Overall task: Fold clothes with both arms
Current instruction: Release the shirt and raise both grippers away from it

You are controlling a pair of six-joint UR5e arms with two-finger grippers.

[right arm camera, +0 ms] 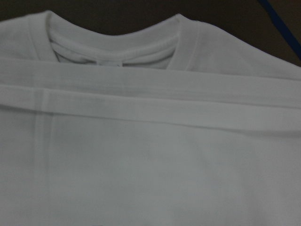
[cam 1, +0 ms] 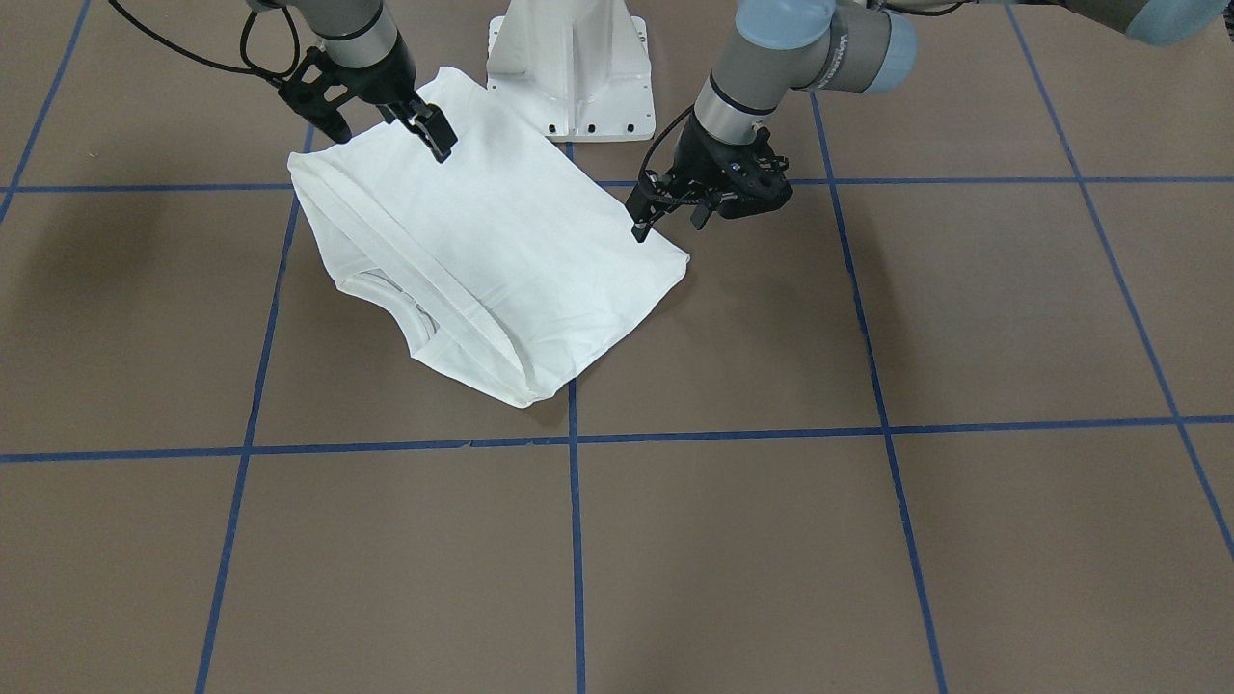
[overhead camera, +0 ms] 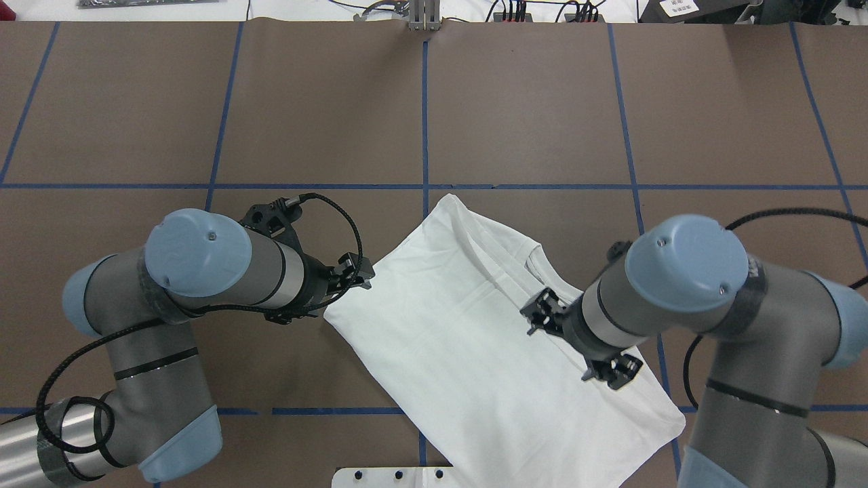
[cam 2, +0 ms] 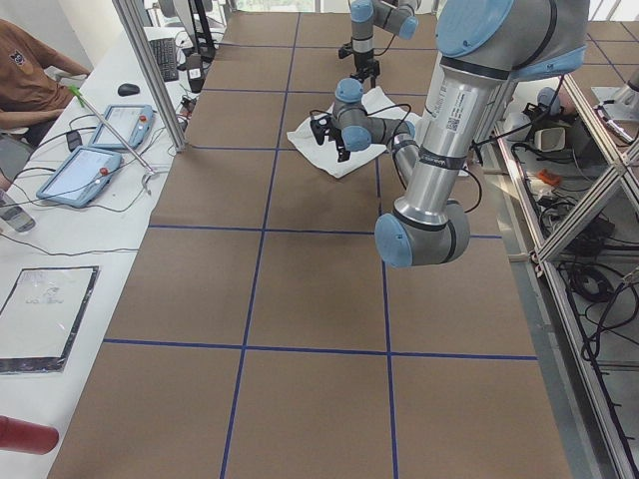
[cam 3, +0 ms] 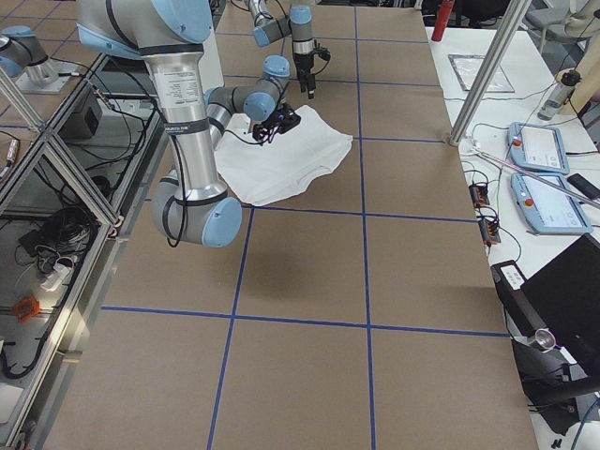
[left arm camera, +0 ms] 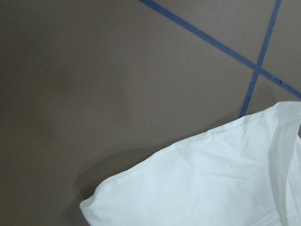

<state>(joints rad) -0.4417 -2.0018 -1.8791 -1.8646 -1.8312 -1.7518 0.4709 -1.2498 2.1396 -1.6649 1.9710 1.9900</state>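
No fingers are seen in either wrist view. In the left wrist view only a rounded corner of the white T-shirt (left arm camera: 211, 183) is shown against the brown table (left arm camera: 94, 94), crossed by blue tape lines (left arm camera: 249, 94). The right wrist view is filled with blurred cloth, in which the ribbed collar (right arm camera: 113, 44) is made out beneath a doubled folded band (right arm camera: 150, 99). No printed text can be read in any view, and the sleeves are hidden within the fold. In both side views the grippers are too small to be judged.

The fingers are shown only by the four fixed views over the table. In the front-facing view, the T-shirt (cam 1: 501, 251) is seen lying folded and aslant to the tape grid, on the part of the table (cam 1: 771, 530) nearest the robot, just ahead of the white pedestal (cam 1: 569, 67). The collar (cam 1: 410, 308) is turned to the side away from the pedestal.

The left gripper (cam 1: 668, 226) is held at the shirt's left corner with its fingers spread and nothing grasped; in the overhead view this gripper (overhead camera: 359, 271) is seen just beside the cloth's edge. The right gripper (cam 1: 390, 143) is placed over the shirt's right part, with its fingers spread wide and nothing held. From overhead, the right gripper (overhead camera: 576, 342) is seen above the cloth (overhead camera: 461, 339), near the collar (overhead camera: 536, 261). Whether any fingertip touches the cloth cannot be told.
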